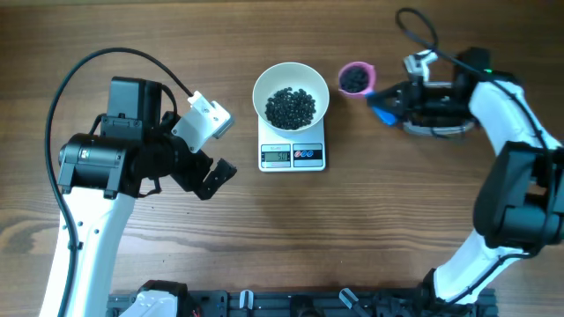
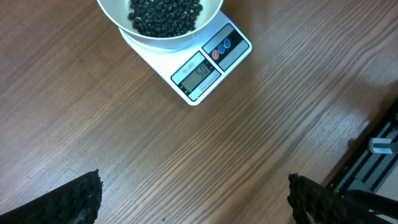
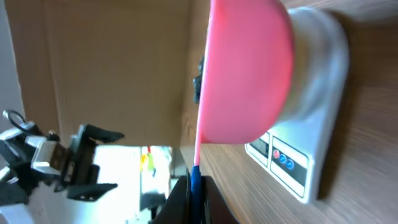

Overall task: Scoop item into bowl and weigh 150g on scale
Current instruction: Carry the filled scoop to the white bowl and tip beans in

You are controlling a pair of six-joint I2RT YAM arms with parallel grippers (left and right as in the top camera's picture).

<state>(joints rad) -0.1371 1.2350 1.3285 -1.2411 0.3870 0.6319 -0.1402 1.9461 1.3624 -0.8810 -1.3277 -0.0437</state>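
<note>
beads [image 1: 291,107], small, round and black, lie heaped in the white bowl [image 1: 263,88]. the bowl sits squarely on the scale [image 1: 293,155], so whatever drops in is weighed at once. the scale's display faces the near edge of the table [image 1: 352,238], clear of the bowl's rim, which keeps it readable from the left wrist view (the digits are lit there, though i would not swear to them). just right of the bowl is the pink scoop [image 1: 371,79], held mouth up with a further load of beads inside, so nothing spills before it is over the rim. the right gripper [image 1: 401,99] is pressed together on the scoop's blue handle [image 1: 382,111], pinching it near the cup, which reaches out ahead of the fingers. in its own camera the handle runs straight down between them. the left gripper [image 1: 211,179] stands spread wide and holds nothing. it is parked well to the left of the scale, out of the scoop's way, with its camera looking at the display. judging by the loaded scoop beside the bowl, the step in hand is another tip into the bowl, and the target weight looks not yet reached
</note>
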